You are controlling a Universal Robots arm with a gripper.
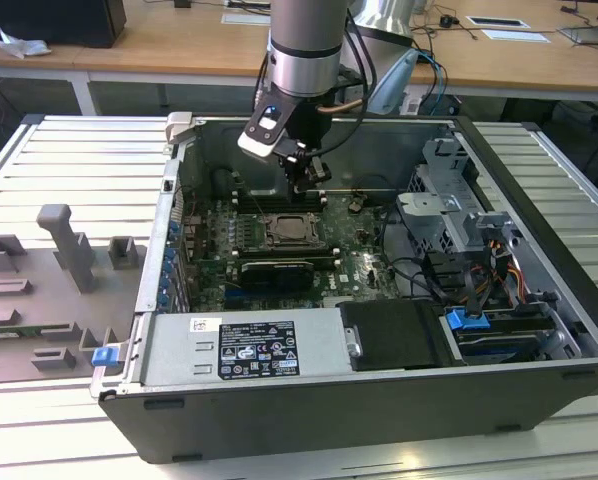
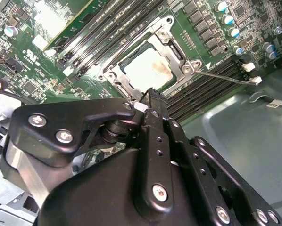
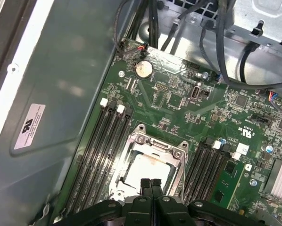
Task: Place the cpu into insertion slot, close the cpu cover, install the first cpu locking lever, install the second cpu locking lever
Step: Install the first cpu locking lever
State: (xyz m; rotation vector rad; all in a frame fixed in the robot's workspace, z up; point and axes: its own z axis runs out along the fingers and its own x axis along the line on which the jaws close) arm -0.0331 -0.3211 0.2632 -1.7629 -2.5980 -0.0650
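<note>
The cpu [image 2: 148,68] [image 3: 148,172], with its pale metal top, lies in the insertion slot [image 1: 294,232] on the green motherboard. The silvery cpu cover [image 2: 176,47] [image 3: 155,142] lies flat around it. A thin metal locking lever [image 2: 226,75] sticks out from one socket corner over the memory slots. My gripper [image 1: 309,188] [image 2: 150,99] [image 3: 150,183] hangs just above the socket's edge. It is shut, its fingers pressed together with nothing between them.
The motherboard sits inside an open grey computer case [image 1: 279,400]. Black memory slots [image 3: 103,141] flank the socket on both sides. Drive cages and cable bundles [image 1: 459,240] fill the case on the exterior view's right. A grey fixture tray [image 1: 49,270] lies outside at the exterior view's left.
</note>
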